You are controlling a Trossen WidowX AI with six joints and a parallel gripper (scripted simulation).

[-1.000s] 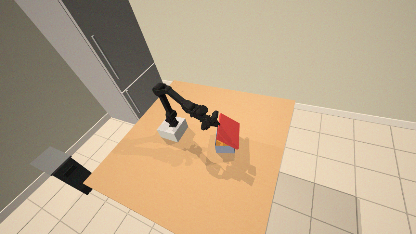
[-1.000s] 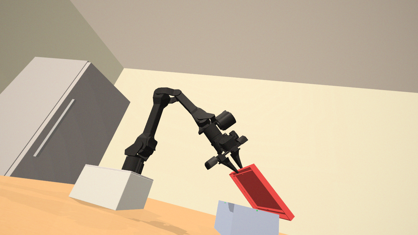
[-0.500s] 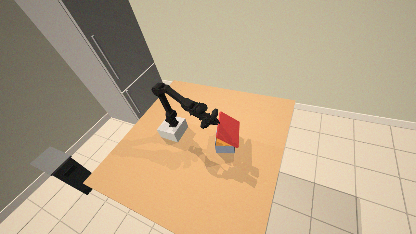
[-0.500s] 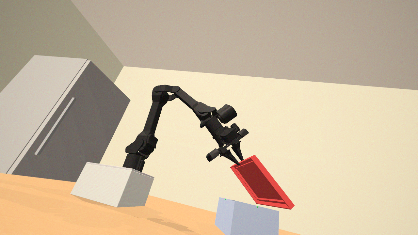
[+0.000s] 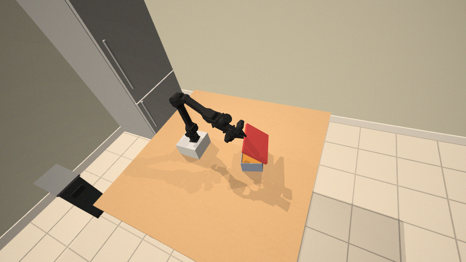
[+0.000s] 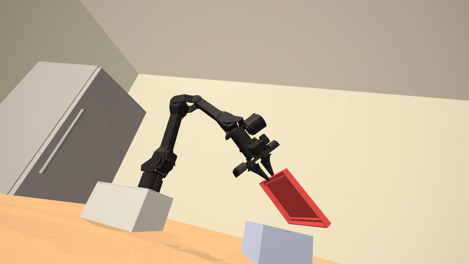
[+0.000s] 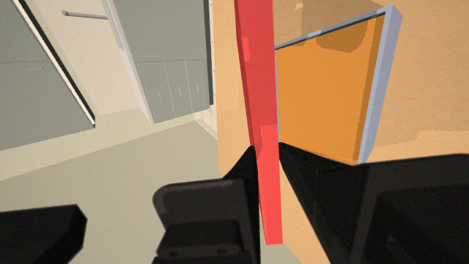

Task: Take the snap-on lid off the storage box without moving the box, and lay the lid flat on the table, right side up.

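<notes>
My gripper (image 5: pixel 245 135) (image 6: pixel 271 177) (image 7: pixel 265 149) is shut on the near edge of the red lid (image 5: pixel 257 143) (image 6: pixel 305 200) (image 7: pixel 258 73). The lid is clear of the box and hangs above it, tilted steeply. Its gripped edge is high and its far edge low, with its hollow underside facing the exterior view. The grey-blue storage box (image 5: pixel 251 167) (image 6: pixel 287 246) (image 7: pixel 381 84) stands upright on the table, open at the top. Its orange inside shows in the wrist view. In the top view the lid hides most of the box opening.
The wooden table (image 5: pixel 195 227) (image 6: pixel 32 229) carries the box and the arm's white base block (image 5: pixel 187 152) (image 6: pixel 113 206), which stands to the left of the box. A tall grey fridge (image 5: pixel 130 48) (image 6: pixel 81 138) stands behind the table's left edge.
</notes>
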